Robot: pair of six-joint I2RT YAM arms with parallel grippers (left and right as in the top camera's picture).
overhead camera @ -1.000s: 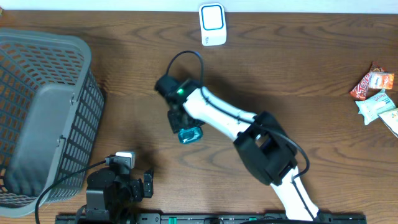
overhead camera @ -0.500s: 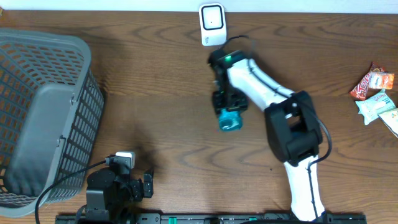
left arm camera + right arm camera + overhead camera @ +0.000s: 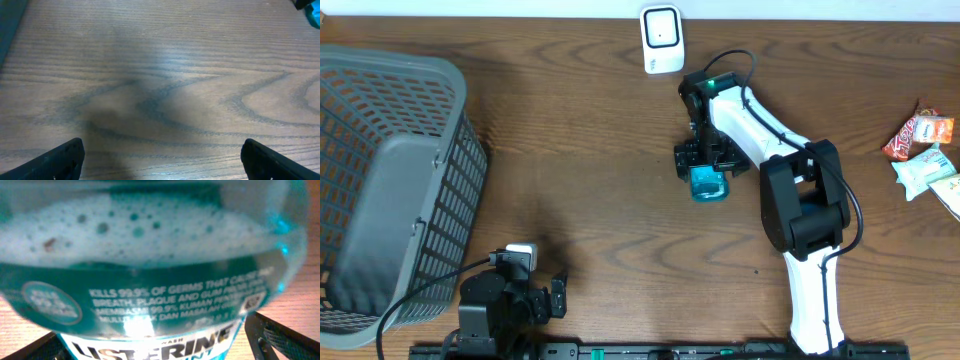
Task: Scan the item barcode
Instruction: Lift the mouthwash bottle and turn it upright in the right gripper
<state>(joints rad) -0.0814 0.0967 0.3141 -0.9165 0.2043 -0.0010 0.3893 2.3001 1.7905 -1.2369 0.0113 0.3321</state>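
- My left gripper (image 3: 162, 156) is spread wide over the matte wood-grain table (image 3: 160, 60), with nothing between its dark fingers.
- The mouthwash bottle (image 3: 708, 185) is clear teal plastic with frothy liquid and a glossy label. It sits between the fingers of the right gripper (image 3: 698, 166), near the white, rounded scanner (image 3: 662, 40).
- Those jaws are open and do not clamp it.

The right arm (image 3: 750, 125) is built of smooth white tube-shaped links joined by bulky black housings (image 3: 805, 205). A small green light (image 3: 711, 83) glows near its wrist end, where a thin black cable (image 3: 745, 62) loops out. The left arm (image 3: 505, 300) is all black, with a small white block (image 3: 522, 251) on top. Its matte black fingers (image 3: 62, 157) are wedge-shaped.
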